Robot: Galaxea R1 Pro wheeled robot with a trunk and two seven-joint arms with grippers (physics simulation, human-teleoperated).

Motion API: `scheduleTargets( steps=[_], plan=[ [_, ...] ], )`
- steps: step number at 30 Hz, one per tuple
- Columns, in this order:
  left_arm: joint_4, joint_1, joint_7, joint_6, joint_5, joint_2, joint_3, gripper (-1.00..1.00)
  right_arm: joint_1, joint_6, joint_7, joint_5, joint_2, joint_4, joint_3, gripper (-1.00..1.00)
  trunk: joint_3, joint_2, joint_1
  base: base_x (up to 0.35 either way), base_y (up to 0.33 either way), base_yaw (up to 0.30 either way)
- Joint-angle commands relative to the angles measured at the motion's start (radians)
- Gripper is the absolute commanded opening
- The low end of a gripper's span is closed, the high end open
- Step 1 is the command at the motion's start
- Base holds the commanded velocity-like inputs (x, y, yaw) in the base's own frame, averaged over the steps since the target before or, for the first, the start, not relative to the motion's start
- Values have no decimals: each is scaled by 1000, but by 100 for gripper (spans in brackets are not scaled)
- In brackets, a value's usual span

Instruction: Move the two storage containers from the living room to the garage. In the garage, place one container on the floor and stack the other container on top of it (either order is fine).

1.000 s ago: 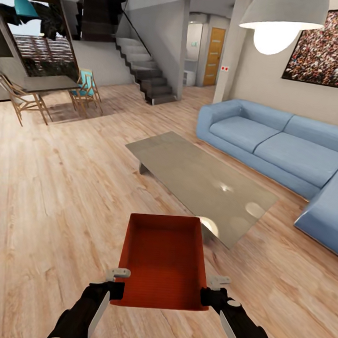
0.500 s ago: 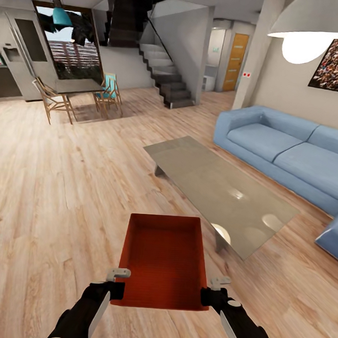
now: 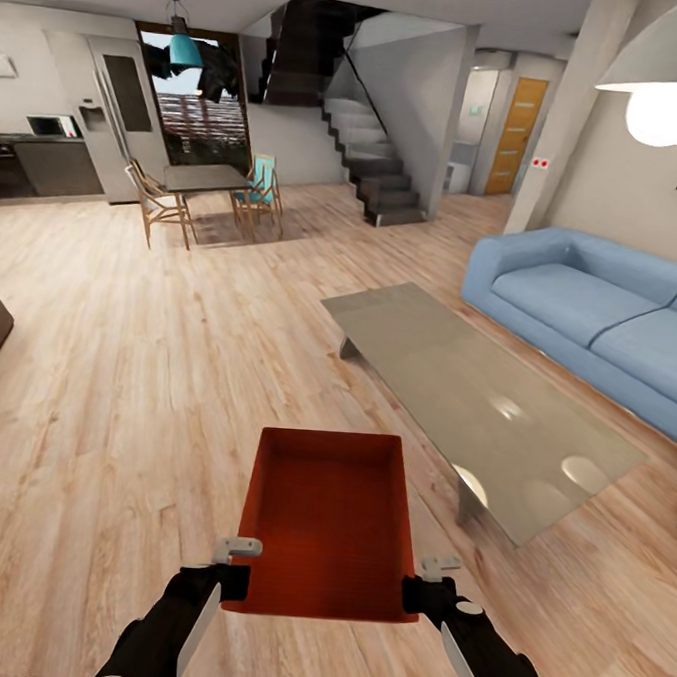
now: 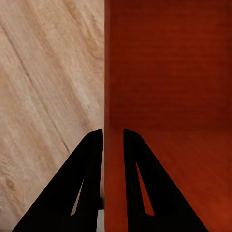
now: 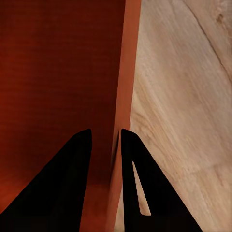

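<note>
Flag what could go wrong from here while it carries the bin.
1. Each pincer, left pincer and right pincer, pinches only a thin side wall of the storage container near its near end, so the bin may tilt or slip out.
2. The coffee table lies close ahead on the right; turning that way could clip it.

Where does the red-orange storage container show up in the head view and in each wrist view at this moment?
Head view: storage container low in the centre, held between the left gripper and right gripper.
Left wrist view: a side wall pinched between the black fingers, its interior alongside.
Right wrist view: the opposite wall between the fingers.
Shared landmark: the light wood-plank floor beneath it.
</note>
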Motion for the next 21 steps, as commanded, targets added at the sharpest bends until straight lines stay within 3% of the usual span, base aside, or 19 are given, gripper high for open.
scheduleTargets(
  steps=[1,9,21],
  plan=[
    [-1,-1,4,7,-38,0,5,-100,0,6,-3,12,-3,-3,-2,-100,3,6,-4,0,0,240],
    [-2,-1,4,6,-38,0,5,-100,0,6,-3,12,-3,-3,-2,-100,36,62,-34,0,0,240],
    [-2,-1,4,7,-38,4,5,-100,0,6,-3,12,-3,-3,-2,-100,48,62,-34,0,0,240]
  ],
)
